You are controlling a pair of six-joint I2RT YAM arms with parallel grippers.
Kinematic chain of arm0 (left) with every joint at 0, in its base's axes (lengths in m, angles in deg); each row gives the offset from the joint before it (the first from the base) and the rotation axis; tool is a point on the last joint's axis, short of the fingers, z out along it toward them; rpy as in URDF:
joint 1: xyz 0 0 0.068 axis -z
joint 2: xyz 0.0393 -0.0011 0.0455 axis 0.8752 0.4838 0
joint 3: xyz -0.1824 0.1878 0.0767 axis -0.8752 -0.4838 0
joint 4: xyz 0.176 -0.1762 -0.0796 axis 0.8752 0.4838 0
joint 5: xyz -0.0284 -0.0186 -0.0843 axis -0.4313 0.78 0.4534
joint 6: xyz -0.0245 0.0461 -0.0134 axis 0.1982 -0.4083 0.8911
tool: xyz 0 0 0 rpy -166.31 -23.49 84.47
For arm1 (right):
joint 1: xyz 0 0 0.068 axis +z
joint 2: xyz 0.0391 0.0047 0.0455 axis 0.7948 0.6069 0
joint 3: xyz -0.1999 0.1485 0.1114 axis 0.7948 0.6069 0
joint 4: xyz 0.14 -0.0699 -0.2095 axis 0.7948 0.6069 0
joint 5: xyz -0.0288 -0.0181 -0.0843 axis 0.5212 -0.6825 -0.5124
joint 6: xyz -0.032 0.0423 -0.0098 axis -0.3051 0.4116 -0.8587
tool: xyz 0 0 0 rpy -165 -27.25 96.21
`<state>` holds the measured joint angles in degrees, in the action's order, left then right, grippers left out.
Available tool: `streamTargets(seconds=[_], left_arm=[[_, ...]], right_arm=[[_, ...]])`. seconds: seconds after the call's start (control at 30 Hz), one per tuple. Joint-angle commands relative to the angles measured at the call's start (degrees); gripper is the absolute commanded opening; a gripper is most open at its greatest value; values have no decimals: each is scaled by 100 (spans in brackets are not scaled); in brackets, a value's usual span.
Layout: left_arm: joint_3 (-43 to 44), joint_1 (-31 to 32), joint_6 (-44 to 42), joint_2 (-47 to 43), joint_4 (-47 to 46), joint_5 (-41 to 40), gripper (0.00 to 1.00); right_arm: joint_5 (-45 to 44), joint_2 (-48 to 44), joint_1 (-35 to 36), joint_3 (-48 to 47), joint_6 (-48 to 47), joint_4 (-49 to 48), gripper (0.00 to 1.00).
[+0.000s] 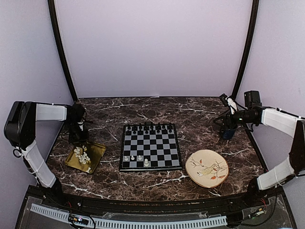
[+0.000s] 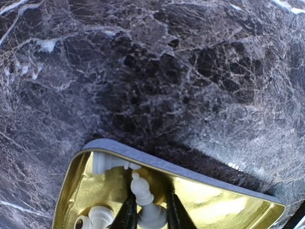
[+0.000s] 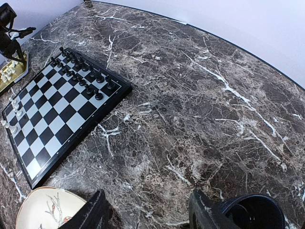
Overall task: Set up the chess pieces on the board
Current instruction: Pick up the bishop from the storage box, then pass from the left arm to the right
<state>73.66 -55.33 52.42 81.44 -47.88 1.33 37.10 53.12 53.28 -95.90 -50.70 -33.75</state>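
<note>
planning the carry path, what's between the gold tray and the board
Nothing: only a bare marble strip of table separates the tray from the board, as the top view shows.

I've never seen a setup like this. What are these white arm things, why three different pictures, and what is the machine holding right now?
The two white arms are robots bolted to a marble table, each ending in a two-finger gripper. The wide picture comes from a fixed camera above and behind them; the other two come from small cameras on each wrist.

In the middle lies the board, with black chessmen lined up along its far side and four white chess pieces near its front. To its left is a gold tray holding the remaining white pieces; to its right is a painted plate.

The left gripper is down in the tray, its fingers on either side of one white piece; whether they are already pressing it is hard to tell. The right gripper is open and holds nothing, above bare table beside a dark cup.
</note>
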Motion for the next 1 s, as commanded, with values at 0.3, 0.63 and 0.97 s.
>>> streamTargets(seconds=[0.3,0.63,0.97], left_arm=[[42,1179,-903,-640,193,166,12],[-329,1854,-1428,-1658,-1020,1757,11],[-106,2517,-1552,-1404,-2153,2842,11]], right_arm=[[125,20,-4,21,63,-47,58],[423,309,490,-475,932,-39,59],[1698,2520,1835,-2647,2718,503,56]])
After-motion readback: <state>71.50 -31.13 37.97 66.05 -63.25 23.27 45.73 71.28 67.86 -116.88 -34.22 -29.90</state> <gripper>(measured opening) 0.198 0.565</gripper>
